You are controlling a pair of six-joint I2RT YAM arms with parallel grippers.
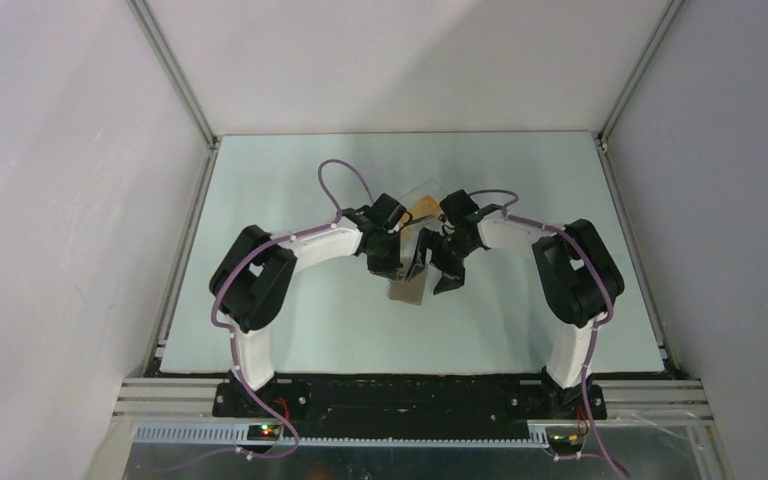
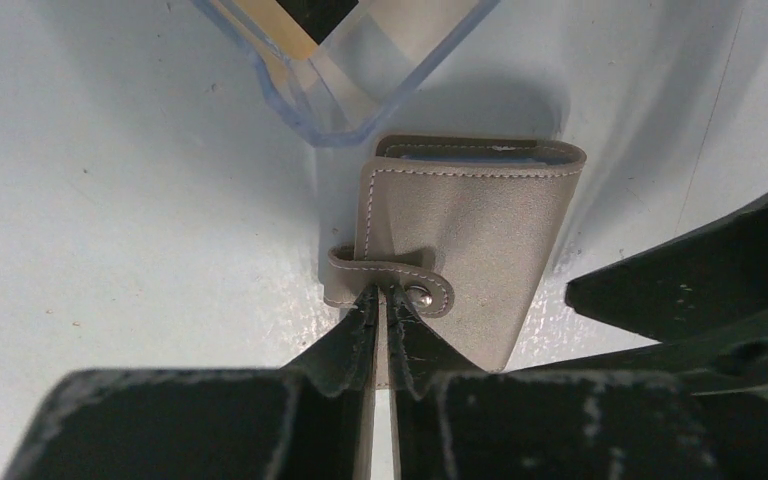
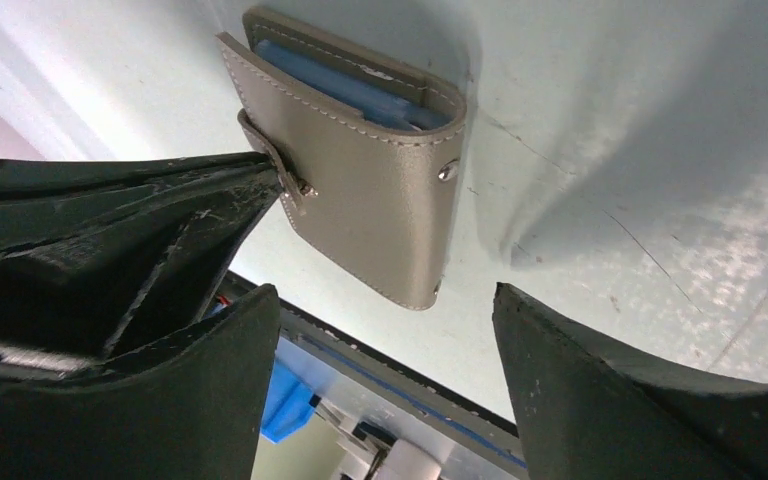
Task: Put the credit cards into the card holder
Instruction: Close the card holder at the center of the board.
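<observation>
left wrist shows left end effector (image 2: 380,300) clamped on holder (image 2: 470,220) by its strap (image 2: 385,268); right end effector (image 3: 380,305), apart, at 4 o'clock. next, likely unsnap it.

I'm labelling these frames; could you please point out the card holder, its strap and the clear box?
card holder (image 2: 480,230): left wrist view, front cover.
strap (image 2: 358,270): left wrist view, left end.
clear box (image 2: 338,108): left wrist view, rounded corner.
</observation>
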